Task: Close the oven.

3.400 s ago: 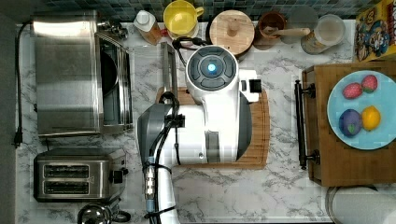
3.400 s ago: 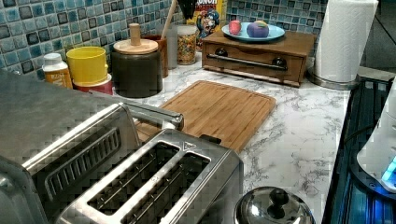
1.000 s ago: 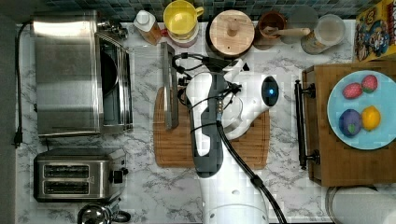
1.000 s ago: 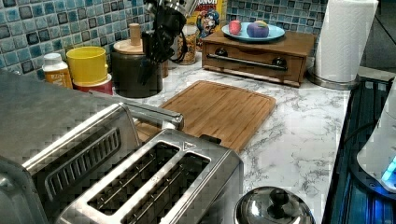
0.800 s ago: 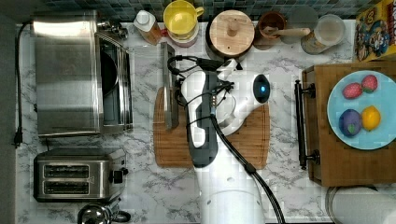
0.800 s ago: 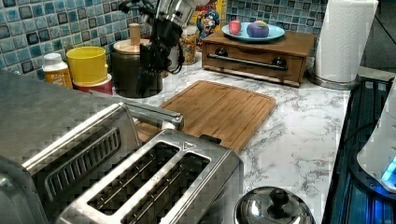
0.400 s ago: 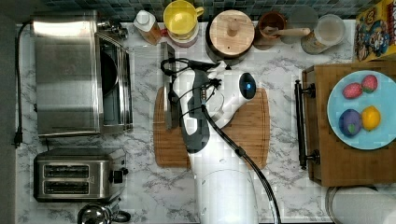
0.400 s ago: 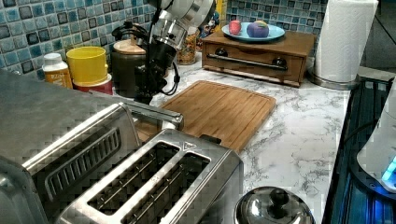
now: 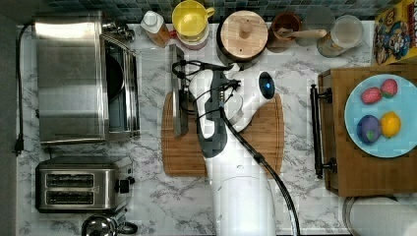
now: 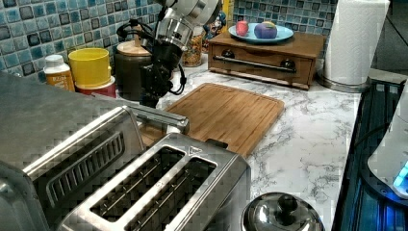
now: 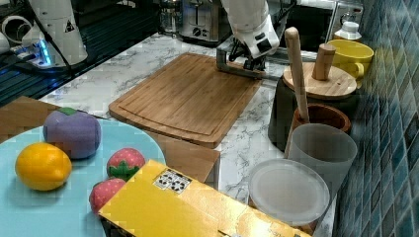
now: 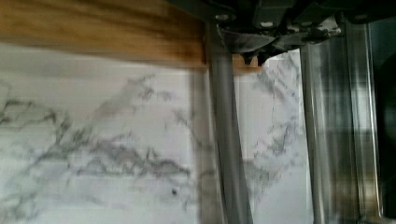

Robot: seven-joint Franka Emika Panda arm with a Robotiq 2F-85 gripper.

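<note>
The oven point(image 9: 71, 73) stands at the top view's left, a big steel box with a dark inside. Its glass door point(image 9: 152, 88) hangs open and lies flat over the counter. The door's bar handle point(image 9: 179, 88) rests along the edge of the wooden cutting board point(image 9: 255, 132). My gripper point(image 9: 189, 96) points down right beside this handle, on the board side, and looks shut with nothing held. In the left view the gripper point(image 10: 148, 100) hangs just behind the handle point(image 10: 159, 114). The wrist view has the handle point(image 12: 226, 140) running under the gripper point(image 12: 256, 57).
A two-slot toaster point(image 9: 81, 189) sits beside the oven. Along the back wall stand a bottle point(image 9: 153, 24), a yellow cup point(image 9: 189, 19) and a dark canister with a wooden lid point(image 9: 244, 34). A wooden box point(image 9: 364, 167) carries a plate of toy fruit.
The arm has swung from over the cutting board toward the top view's left and come down, bringing the gripper to the open door's handle. The oven door has not moved.
</note>
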